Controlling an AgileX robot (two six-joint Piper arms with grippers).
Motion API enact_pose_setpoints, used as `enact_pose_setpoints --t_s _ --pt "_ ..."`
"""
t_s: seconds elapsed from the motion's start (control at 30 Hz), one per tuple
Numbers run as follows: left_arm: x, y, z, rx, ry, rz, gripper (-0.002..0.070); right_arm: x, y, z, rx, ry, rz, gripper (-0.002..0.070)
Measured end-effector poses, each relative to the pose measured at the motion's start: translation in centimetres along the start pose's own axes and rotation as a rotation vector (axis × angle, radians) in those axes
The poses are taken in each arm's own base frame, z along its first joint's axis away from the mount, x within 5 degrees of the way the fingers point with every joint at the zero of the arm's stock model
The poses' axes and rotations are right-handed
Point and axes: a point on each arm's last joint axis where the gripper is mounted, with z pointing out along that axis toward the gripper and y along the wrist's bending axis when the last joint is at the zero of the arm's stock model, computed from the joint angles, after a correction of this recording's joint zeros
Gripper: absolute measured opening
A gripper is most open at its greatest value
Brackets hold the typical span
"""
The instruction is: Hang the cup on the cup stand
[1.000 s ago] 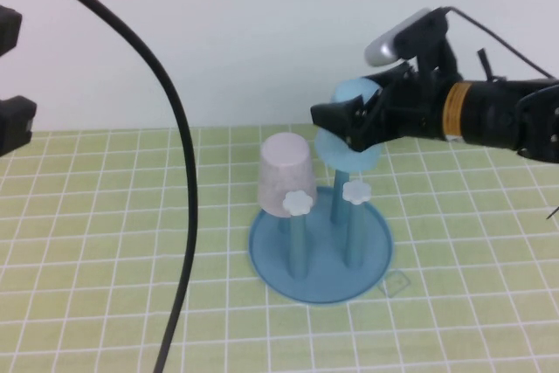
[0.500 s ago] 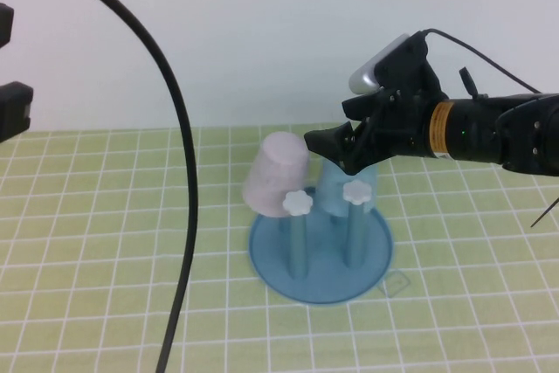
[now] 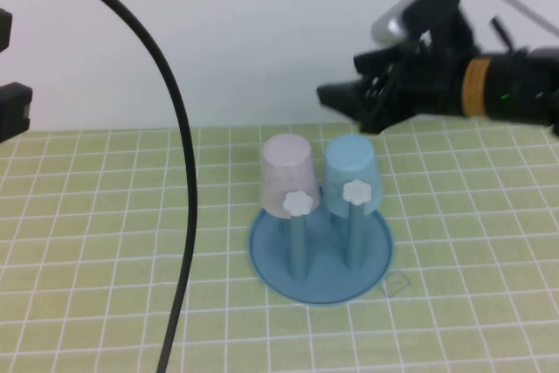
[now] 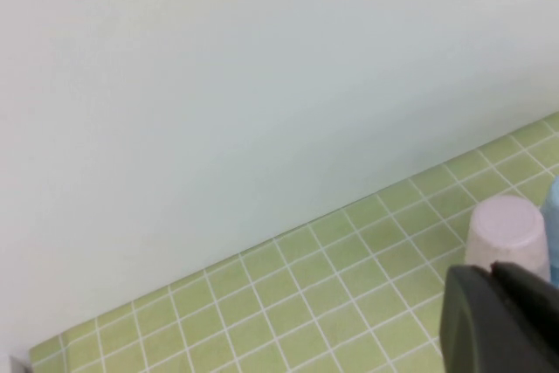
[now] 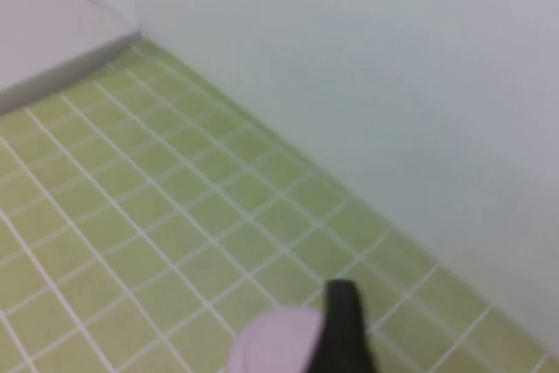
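While the green gridded table mat fills the scene, the thick black cable arcs down its left side, well apart from everything else. The blue round plastic cup stand sits centre-right on the mat, white flower-capped pegs upright. The small light blue tapered plastic cup is upside down over the stand's far right peg, touching or just beside the pale lilac-pink cup on the far left peg. The right gripper hovers above the blue cup, clear of it, holding nothing; jaw opening can't be told here. The left gripper is parked at the far left edge, jaw state can't be told either.

Risks, as I judge it: the cup looks hung, so the main hazard is the right arm dipping or swinging left on retreat, clipping either cup and knocking it off its peg or tipping the light stand. Cups pressed together could also unseat each other.
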Motion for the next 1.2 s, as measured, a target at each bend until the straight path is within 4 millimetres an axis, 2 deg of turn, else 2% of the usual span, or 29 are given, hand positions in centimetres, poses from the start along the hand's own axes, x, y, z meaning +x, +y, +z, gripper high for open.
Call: enact_pose_setpoints --t_s 0.07,0.23,0.27,0.33,0.47,0.57,0.73,0.87,1.0,1.1,1.2 --pt "0.0 0.0 0.0 0.000 0.000 0.000 0.0000 -2.3 0.7 -2.2 0.006 -0.029 -0.037 0.0468" --pt "0.0 0.0 0.0 0.000 0.000 -0.006 0.0000 -7.1 2.6 -7.8 0.042 -0.130 -0.069 0.0128" --pt "0.0 0.0 0.0 0.000 0.000 -0.006 0.0000 -8.0 3.1 -9.0 0.047 -0.159 -0.071 0.0083" --pt "0.0 0.0 0.0 0.000 0.000 -0.006 0.0000 -9.4 3.9 -10.9 0.055 -0.209 -0.073 0.0037" --pt "0.0 0.0 0.0 0.000 0.000 -0.006 0.0000 -11.4 5.5 -14.4 0.049 -0.296 -0.069 0.0006" --pt "0.0 0.0 0.0 0.001 0.000 -0.006 0.0000 -12.1 6.5 -15.9 0.009 -0.327 -0.046 0.0001" --pt "0.2 0.5 0.1 -0.007 0.020 -0.063 0.0000 -12.2 7.9 -16.6 -0.117 -0.315 -0.044 -0.0001" --pt "0.8 2.3 -1.1 -0.080 0.010 -0.123 0.0000 -12.2 8.0 -16.6 -0.118 -0.314 -0.082 -0.0001" --pt "2.5 4.1 -2.8 -0.189 0.006 -0.177 0.0000 -12.7 7.8 -17.6 -0.028 -0.351 -0.113 -0.0001" --pt "3.7 4.8 -3.8 -0.235 -0.130 -0.348 0.0000 -13.1 7.7 -20.1 0.124 -0.414 -0.142 -0.0001" --pt "6.2 4.7 -4.0 -0.267 -0.291 -0.429 0.0000 -12.7 7.9 -23.3 0.297 -0.480 -0.125 -0.0001"
